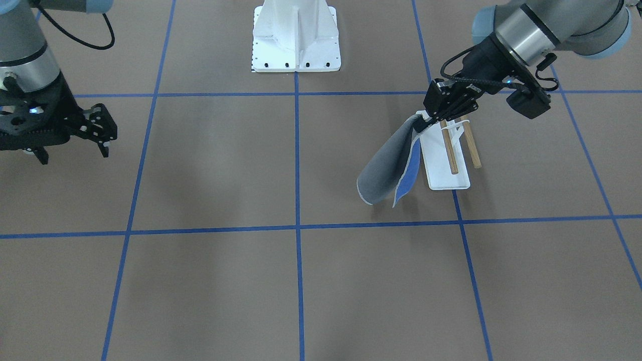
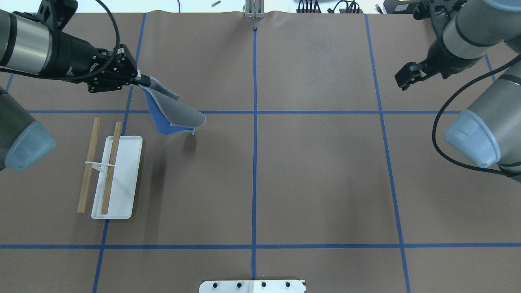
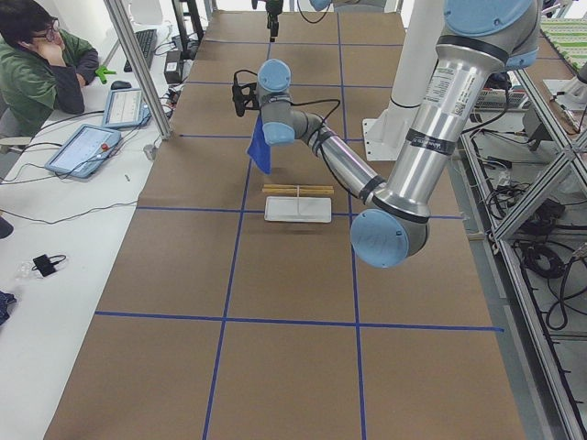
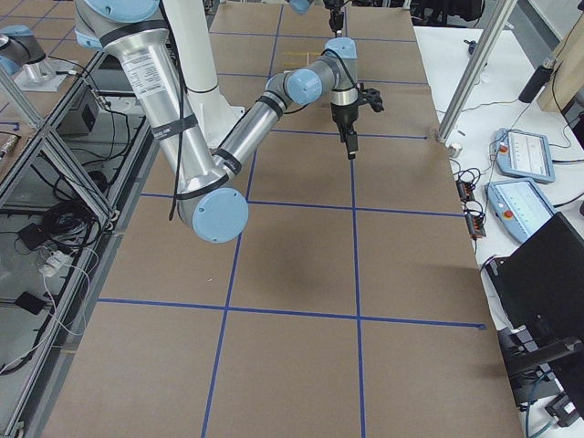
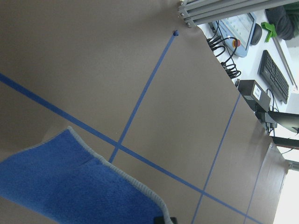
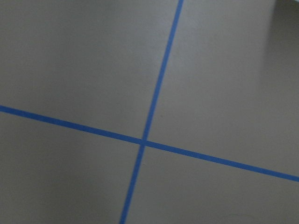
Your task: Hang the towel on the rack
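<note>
The towel [image 2: 181, 114], dark grey on one side and bright blue on the other, hangs in the air from one corner. My left gripper [image 2: 142, 81] is shut on that corner. In the front view the towel [image 1: 388, 168] hangs just beside the rack [image 1: 444, 168], off its long left side. The rack [image 2: 122, 175] is a white base with two wooden rods above it, and nothing hangs on it. The left wrist view shows the towel's blue side [image 5: 70, 184]. My right gripper [image 1: 75, 148] is open and empty, far off on the other side of the table.
Brown table paper with blue tape grid lines [image 2: 254, 122]. The robot's white base [image 1: 296, 37] stands at the table's edge. An operator [image 3: 41, 64] sits at a side desk with tablets. The right wrist view shows only a tape crossing [image 6: 142, 141].
</note>
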`<action>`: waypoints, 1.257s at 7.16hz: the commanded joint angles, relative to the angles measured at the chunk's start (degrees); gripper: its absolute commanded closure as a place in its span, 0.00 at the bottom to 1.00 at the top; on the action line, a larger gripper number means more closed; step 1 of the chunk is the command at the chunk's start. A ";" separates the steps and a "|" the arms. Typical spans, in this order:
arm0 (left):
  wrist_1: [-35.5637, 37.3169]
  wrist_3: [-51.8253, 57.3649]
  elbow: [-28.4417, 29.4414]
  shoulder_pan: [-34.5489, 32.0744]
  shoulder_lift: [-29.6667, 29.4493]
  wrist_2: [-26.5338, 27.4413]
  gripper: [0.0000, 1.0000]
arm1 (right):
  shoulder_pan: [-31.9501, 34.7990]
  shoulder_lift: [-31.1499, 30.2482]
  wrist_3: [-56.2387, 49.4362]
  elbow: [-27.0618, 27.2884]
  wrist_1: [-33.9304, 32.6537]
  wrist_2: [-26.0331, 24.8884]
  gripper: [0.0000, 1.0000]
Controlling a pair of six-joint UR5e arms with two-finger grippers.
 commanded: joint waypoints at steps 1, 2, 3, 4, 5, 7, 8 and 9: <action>-0.28 13.72 -0.88 -0.74 8.87 -1.98 1.00 | 5.06 -8.99 -12.25 -0.13 2.48 1.72 0.00; -0.63 18.65 -2.01 -0.83 13.35 -2.16 1.00 | 5.95 -12.60 -13.08 -0.30 6.24 1.81 0.00; -0.63 23.74 -1.94 -1.78 16.35 -4.60 1.00 | 6.48 -14.98 -13.09 -0.74 9.07 2.07 0.00; -0.63 29.45 -0.72 -4.93 18.82 -5.23 1.00 | 8.49 -16.23 -13.70 -0.92 9.88 5.29 0.00; -0.63 34.99 1.64 -7.74 19.80 -7.15 1.00 | 11.30 -17.28 -18.93 -2.40 9.89 7.67 0.00; -0.72 42.92 5.52 -12.06 21.04 -10.58 1.00 | 15.18 -18.52 -25.82 -5.65 9.89 9.19 0.00; -0.63 46.43 7.53 -13.12 21.13 -10.60 1.00 | 15.28 -18.79 -25.92 -6.01 9.89 9.10 0.00; -0.72 49.17 9.56 -13.22 21.22 -10.51 1.00 | 15.28 -18.79 -25.92 -6.36 9.97 9.19 0.00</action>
